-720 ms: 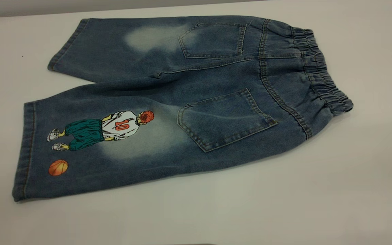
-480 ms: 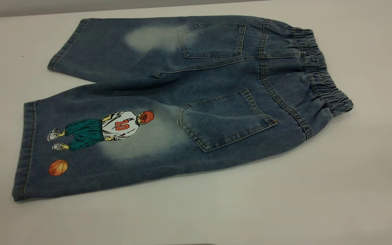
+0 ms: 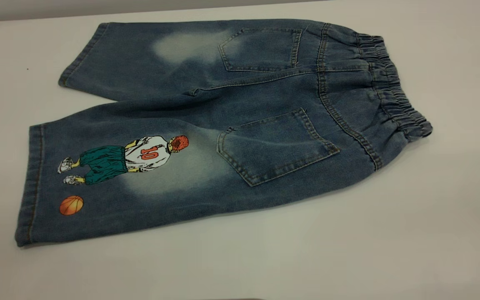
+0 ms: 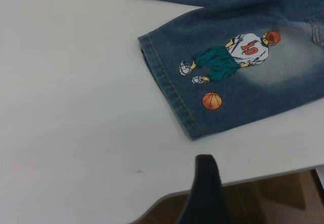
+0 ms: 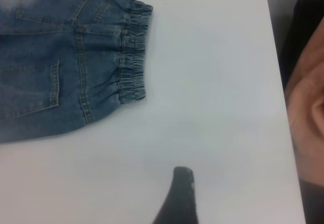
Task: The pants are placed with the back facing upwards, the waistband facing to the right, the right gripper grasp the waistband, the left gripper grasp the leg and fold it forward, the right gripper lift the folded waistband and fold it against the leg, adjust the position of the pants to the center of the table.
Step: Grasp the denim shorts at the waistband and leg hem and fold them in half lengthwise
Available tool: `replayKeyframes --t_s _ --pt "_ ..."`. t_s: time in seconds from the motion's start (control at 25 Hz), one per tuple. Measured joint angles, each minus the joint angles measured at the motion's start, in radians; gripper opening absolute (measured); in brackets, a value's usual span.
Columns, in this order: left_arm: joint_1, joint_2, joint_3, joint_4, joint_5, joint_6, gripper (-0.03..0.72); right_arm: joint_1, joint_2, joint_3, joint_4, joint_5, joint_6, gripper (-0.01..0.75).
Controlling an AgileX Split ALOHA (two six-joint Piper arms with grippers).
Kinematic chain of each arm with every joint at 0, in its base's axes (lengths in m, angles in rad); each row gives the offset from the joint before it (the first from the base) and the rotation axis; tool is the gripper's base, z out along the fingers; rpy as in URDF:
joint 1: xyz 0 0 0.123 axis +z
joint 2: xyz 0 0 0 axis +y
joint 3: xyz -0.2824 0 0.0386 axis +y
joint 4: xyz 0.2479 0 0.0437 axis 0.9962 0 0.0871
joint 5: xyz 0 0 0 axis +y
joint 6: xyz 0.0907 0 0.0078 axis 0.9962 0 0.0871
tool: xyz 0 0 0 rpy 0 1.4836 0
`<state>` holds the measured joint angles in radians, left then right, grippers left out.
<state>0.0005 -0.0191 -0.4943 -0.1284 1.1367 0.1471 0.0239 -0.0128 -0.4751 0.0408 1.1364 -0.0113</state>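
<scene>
Surface: pale table [image 3: 431, 233], white, smooth. Left gripper [image 4: 205, 193]: above the table edge near the printed leg [image 3: 111, 175], apart from its hem; one dark finger visible, empty, whether open or closed cannot be told. Right gripper [image 5: 177, 196]: over bare table, apart from the waistband [image 3: 394, 87]; likewise empty, open or closed cannot be told. Pants [image 3: 240, 125]: flat, back up, long axis left-right, waistband rightward, hems leftward.
</scene>
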Motion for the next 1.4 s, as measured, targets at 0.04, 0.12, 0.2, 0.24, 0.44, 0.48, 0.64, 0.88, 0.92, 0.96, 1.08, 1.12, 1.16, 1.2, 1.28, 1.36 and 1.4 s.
replayKeyframes --t_s 0.04,0.12,0.2,0.24,0.44,0.48,0.64,0.88,0.92,0.96,1.08,1.12,1.16,1.2,1.28,1.36,1.4 --pt "0.000 0.000 0.000 0.000 0.000 0.000 0.514 0.000 0.000 0.000 0.000 0.000 0.000 0.586" --pt "0.000 0.000 0.000 0.000 0.000 0.000 0.514 0.000 0.000 0.000 0.000 0.000 0.000 0.586" --pt "0.000 0.000 0.000 0.000 0.000 0.000 0.514 0.000 0.000 0.000 0.000 0.000 0.000 0.586" --pt "0.000 0.000 0.000 0.000 0.000 0.000 0.514 0.000 0.000 0.000 0.000 0.000 0.000 0.586" --pt "0.000 0.000 0.000 0.000 0.000 0.001 0.514 0.000 0.000 0.000 0.000 0.000 0.000 0.586" --pt "0.000 0.000 0.000 0.000 0.000 0.001 0.514 0.000 0.000 0.000 0.000 0.000 0.000 0.586" --pt "0.000 0.000 0.000 0.000 0.000 0.001 0.514 0.000 0.000 0.000 0.000 0.000 0.000 0.586" --pt "0.000 0.000 0.000 0.000 -0.001 0.001 0.514 0.000 0.000 0.000 0.000 0.000 0.000 0.586" --pt "0.000 0.000 0.000 0.000 -0.001 0.001 0.514 0.000 0.000 0.000 0.000 0.000 0.000 0.586" --pt "0.000 0.000 0.000 0.000 -0.001 0.001 0.514 0.000 0.000 0.000 0.000 0.000 0.000 0.586" --pt "0.000 0.000 0.000 0.000 -0.001 -0.004 0.514 0.000 0.000 0.000 0.000 0.000 0.000 0.586" --pt "0.000 0.000 0.000 0.000 -0.001 -0.010 0.514 0.000 0.000 0.000 0.000 0.000 0.000 0.586" --pt "0.000 0.000 0.000 0.000 -0.001 -0.015 0.514 0.000 0.000 0.000 0.000 0.000 0.000 0.586" --pt "0.000 0.000 0.000 0.000 -0.001 -0.020 0.514 0.000 0.000 0.000 0.000 0.000 0.000 0.586" --pt "0.000 0.000 0.000 0.000 -0.001 -0.024 0.514 0.000 0.000 0.000 0.001 0.000 0.000 0.586" --pt "0.000 0.000 0.000 0.000 -0.001 -0.025 0.514 0.000 0.000 0.000 0.001 0.000 0.000 0.586" --pt "0.000 0.000 0.000 0.000 -0.001 -0.026 0.514 0.000 0.000 0.000 0.001 0.000 0.000 0.586"
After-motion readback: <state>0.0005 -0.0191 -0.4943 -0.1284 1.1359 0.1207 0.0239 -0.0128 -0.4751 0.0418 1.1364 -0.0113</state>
